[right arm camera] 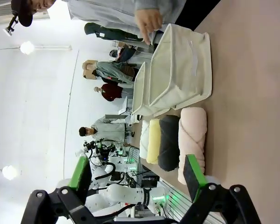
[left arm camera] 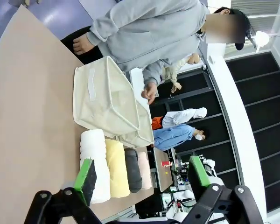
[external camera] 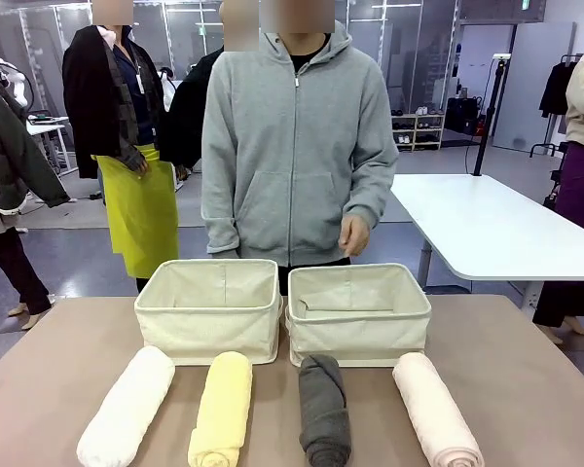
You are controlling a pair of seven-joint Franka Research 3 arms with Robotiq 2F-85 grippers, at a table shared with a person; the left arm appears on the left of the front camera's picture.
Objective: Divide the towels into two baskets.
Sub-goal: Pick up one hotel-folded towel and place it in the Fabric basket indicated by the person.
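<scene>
— Where are the towels, and is anything held?

— Four rolls are laid in a row on the table, just in front of both baskets: white towel, yellow towel, grey towel, pink towel. Nothing is held. The left gripper and right gripper are spread wide and empty.

— What could go wrong?

— A roll could be unwound if only its outer layer were pinched. The soft wall of the left basket or right basket could be knocked inward.

— What stands in the way?

— A person's hand is held close behind the right basket.
</scene>
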